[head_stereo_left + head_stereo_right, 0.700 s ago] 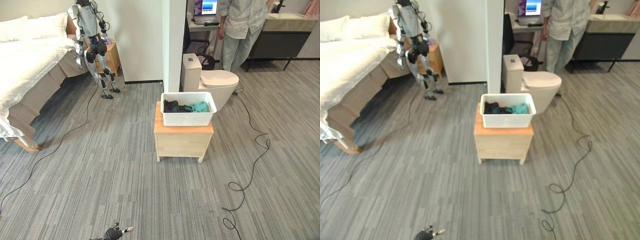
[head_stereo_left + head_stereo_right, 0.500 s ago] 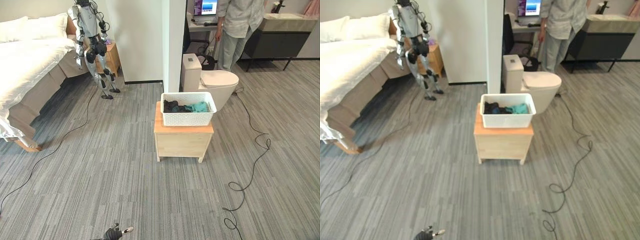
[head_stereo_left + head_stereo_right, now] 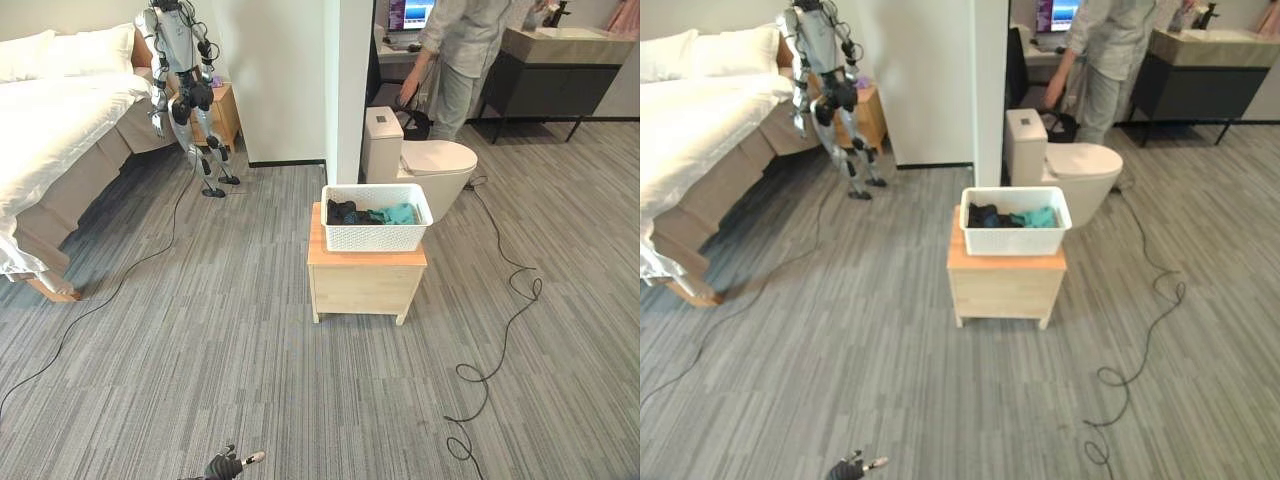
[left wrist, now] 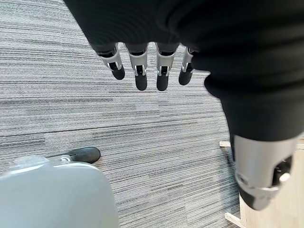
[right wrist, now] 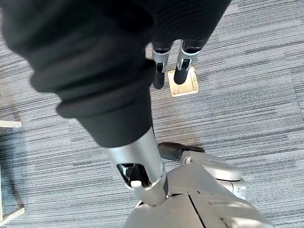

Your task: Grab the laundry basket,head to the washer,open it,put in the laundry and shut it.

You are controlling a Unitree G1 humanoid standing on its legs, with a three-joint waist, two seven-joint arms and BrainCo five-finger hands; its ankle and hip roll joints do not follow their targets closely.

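Observation:
A white laundry basket holding dark and teal laundry stands on a low wooden stand in the middle of the room, a few steps ahead of me. My left hand hangs low at the near edge of the carpet, far from the basket. Its fingers hang straight and relaxed over the grey carpet, holding nothing. My right hand also hangs over the carpet with relaxed fingers and nothing in it.
A bed fills the left side, with another humanoid robot standing by a nightstand. A white wall pillar and a toilet stand behind the basket. A person stands at the back. A small tan square lies on the carpet.
The person at the back has leaned and shifted to the left. The basket, the stand and both my hands are as before.

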